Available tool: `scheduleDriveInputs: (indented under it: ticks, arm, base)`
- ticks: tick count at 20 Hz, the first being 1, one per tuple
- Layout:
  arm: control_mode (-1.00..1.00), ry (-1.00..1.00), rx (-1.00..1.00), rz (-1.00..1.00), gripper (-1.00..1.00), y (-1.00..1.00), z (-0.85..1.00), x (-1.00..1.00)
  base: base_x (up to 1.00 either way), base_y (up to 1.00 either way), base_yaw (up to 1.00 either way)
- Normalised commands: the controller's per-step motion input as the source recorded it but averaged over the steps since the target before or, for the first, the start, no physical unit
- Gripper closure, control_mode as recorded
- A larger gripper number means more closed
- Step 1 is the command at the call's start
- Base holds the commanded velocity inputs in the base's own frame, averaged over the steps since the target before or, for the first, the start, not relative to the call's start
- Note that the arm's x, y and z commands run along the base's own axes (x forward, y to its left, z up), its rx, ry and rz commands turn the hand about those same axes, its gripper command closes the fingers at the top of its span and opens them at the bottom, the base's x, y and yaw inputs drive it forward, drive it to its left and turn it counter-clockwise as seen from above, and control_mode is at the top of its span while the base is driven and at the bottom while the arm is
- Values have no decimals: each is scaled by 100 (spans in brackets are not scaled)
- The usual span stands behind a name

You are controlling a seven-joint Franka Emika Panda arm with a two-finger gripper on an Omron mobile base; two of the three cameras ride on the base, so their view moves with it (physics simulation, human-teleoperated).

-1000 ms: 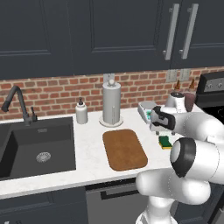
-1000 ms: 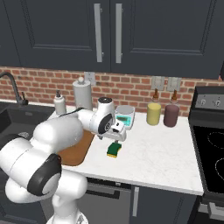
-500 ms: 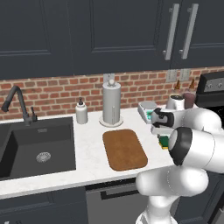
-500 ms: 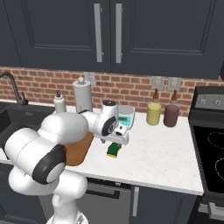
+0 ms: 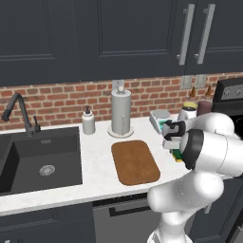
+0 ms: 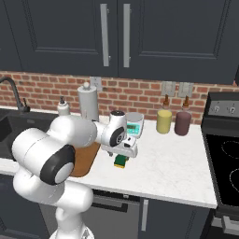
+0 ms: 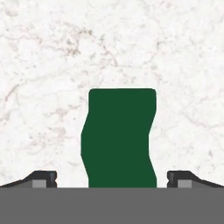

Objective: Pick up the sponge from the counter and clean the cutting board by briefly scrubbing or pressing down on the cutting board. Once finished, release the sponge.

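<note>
We see the sponge point(image 7: 119, 138) lying on the white worktop point(image 7: 52, 65), right of the cutting board point(image 5: 135, 161), our fingers point(image 7: 41, 178) spread wide on either side, gripping nothing

Stone and sponge under the hand

Directly below the gripper point(image 7: 112, 179) we see the sponge point(image 7: 119, 138), its dark green top matt and flat-toned, with a yellow base layer showing at its edge in the right base view; around it the counter point(image 7: 52, 57) looks like smooth white stone with faint grey-brown marbling. Beside the tool, toward the sink, the cutting board point(image 5: 135, 161) reads as brown wood with a fine-grained, matt face. The sink point(image 5: 28, 161) beyond it is dark and matt, and behind the tool the wall point(image 5: 57, 99) is rough red brick with pale mortar lines.
</note>
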Motion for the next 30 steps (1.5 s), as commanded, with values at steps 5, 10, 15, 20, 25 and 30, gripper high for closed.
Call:
scheduleDriveInputs:
  ticks: [5,10,15,20,25,30]
  arm:
    - [-100,3,0,0,-100,0,-16,11]
    - [-100,3,0,0,-100,0,-14,16]
    - [-100,3,0,0,-100,0,-17,19]
    - [-100,3,0,0,-100,-5,-24,21]
    - [-100,2,0,0,-100,-17,-24,21]
    - [-100,3,-1,0,-100,-11,-35,5]
  base:
    - [0,0,0]
    - [0,0,0]
    - [0,0,0]
    - [0,0,0]
    - [0,0,0]
    - [0,0,0]
